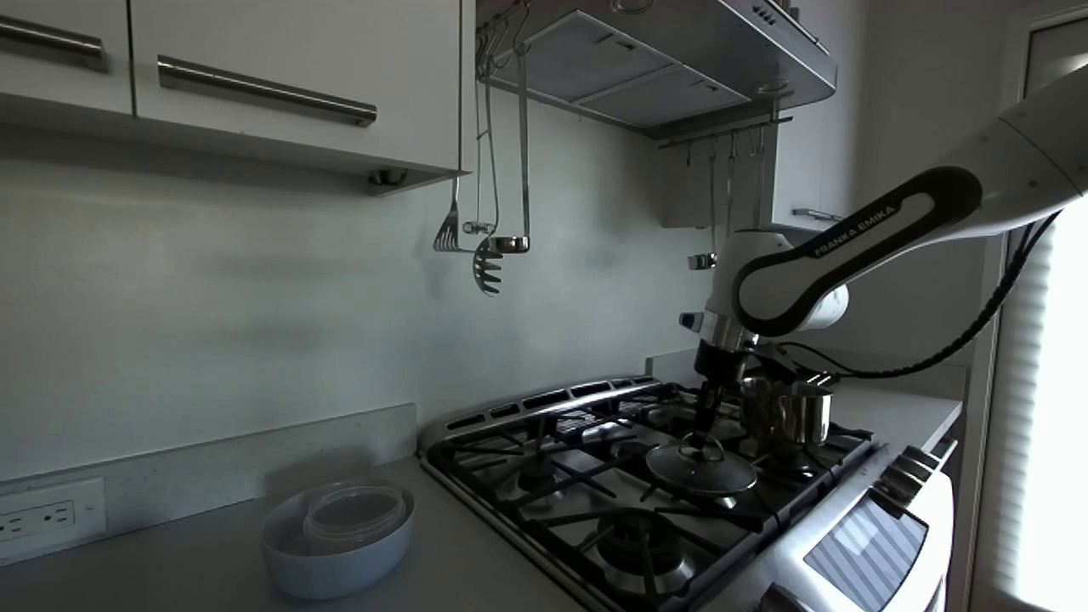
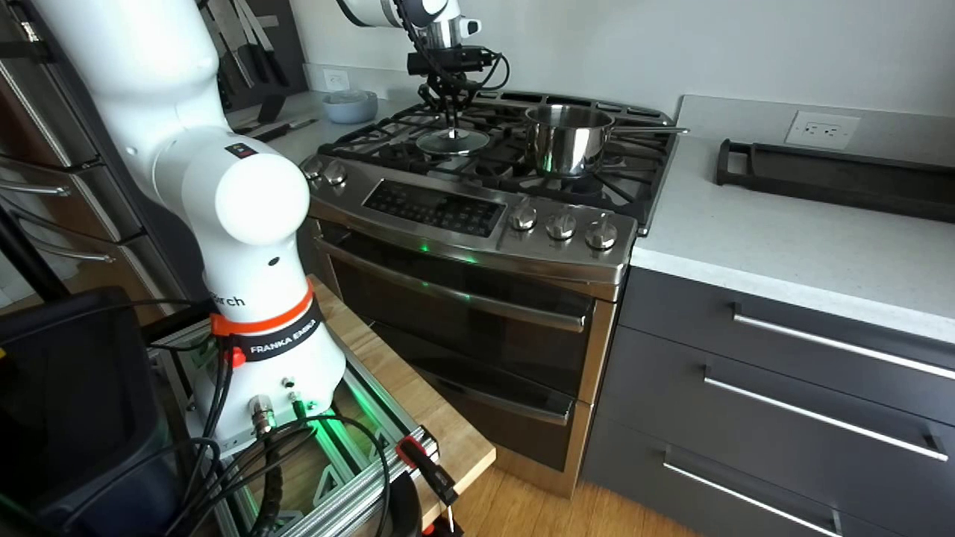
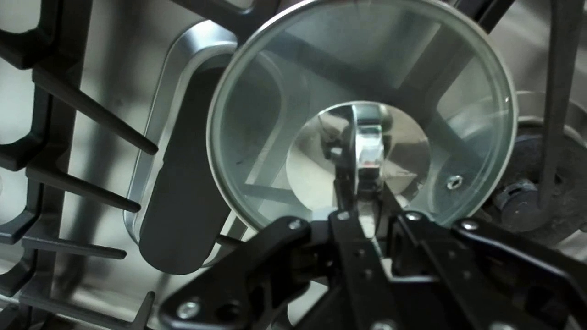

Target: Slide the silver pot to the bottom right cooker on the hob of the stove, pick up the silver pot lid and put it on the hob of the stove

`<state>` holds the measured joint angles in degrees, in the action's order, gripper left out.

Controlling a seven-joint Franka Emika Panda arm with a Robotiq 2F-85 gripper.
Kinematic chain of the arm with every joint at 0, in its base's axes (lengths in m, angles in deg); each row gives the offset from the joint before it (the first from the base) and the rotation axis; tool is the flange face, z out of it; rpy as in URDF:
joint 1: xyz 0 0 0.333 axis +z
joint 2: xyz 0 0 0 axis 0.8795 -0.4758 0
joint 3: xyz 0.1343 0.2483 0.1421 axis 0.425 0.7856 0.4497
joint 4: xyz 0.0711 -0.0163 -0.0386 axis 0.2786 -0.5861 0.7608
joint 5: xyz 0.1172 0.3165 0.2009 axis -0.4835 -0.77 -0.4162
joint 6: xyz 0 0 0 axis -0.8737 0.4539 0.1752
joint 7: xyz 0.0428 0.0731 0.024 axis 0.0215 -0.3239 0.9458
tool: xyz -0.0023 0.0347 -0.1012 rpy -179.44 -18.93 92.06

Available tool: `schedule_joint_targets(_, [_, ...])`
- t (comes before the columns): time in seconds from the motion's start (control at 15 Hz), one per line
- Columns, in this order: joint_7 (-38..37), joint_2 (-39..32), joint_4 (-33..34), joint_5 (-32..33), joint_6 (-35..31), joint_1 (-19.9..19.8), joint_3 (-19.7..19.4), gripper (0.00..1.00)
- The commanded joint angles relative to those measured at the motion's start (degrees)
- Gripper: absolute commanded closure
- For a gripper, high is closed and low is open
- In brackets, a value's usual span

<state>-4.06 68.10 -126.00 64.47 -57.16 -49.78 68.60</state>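
Observation:
The silver pot (image 2: 563,145) stands upright on the right front part of the hob (image 1: 580,459), over the bottom right cooker (image 2: 583,186), its long handle pointing right in that exterior view. It also shows in an exterior view (image 1: 807,416), partly behind the arm. The silver pot lid (image 3: 257,114), glass with a metal rim and arched handle, is left of the pot over the middle of the hob (image 2: 470,143). My gripper (image 3: 364,195) points down with its fingers close against both sides of the lid's handle. Whether the lid touches the grates I cannot tell.
A white dish stack (image 1: 336,544) stands on the counter beside the hob. A range hood (image 1: 654,59) and hanging utensils (image 1: 510,245) are above. A black tray (image 2: 835,183) lies on the counter right of the stove. Knobs (image 2: 561,225) line the stove's front.

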Motion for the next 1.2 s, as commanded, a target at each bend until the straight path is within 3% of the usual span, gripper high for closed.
schedule_joint_targets(0.0, [-1.72,0.95,-1.87,0.10,-1.69,0.39,0.14,0.96])
schedule_joint_targets(0.2, [-1.99,0.89,-1.88,0.04,-1.51,0.46,0.16,0.95])
schedule_joint_targets(0.33, [-2.13,0.90,-1.83,0.14,-1.43,0.48,0.17,0.85])
schedule_joint_targets(0.47, [-2.19,0.94,-1.84,0.23,-1.43,0.48,0.16,0.61])
schedule_joint_targets(0.93, [-2.01,2.50,-0.55,1.72,0.32,-0.02,-0.34,0.10])
schedule_joint_targets(1.07, [-1.46,4.85,1.28,3.08,2.93,-0.69,-1.13,0.00])
schedule_joint_targets(1.13, [-1.01,6.07,2.31,3.35,4.63,-0.99,-1.66,0.00])
